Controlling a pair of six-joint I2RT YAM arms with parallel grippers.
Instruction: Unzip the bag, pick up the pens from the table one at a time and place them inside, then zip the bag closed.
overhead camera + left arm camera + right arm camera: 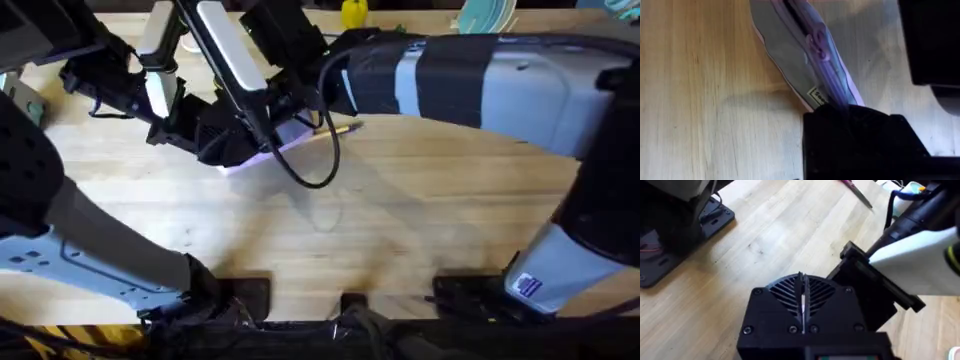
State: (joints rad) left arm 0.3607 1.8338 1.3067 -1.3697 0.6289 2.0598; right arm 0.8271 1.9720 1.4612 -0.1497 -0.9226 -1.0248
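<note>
The lavender bag (pixel 285 143) is held up over the table (pixel 400 220) left of centre. In the left wrist view the bag (pixel 790 55) shows its zipper, with the pull (pixel 816 42) near my left gripper (pixel 840 112), which is shut on the bag's end. Beyond the pull the zipper gapes dark. A tan pen (pixel 338 129) pokes out from the bag's right side. My left gripper (pixel 228 148) sits at the bag's left end. My right gripper (pixel 290 105) hovers over the bag, and its ribbed fingers (pixel 790 296) are pressed together. It holds nothing.
A yellow object (pixel 353 12) and a teal one (pixel 485 15) stand at the far edge. A thin pink-and-grey object (pixel 856 191) lies farther off on the wood. A black cable (pixel 318 165) loops below the bag. The arm bases (pixel 250 295) line the near edge.
</note>
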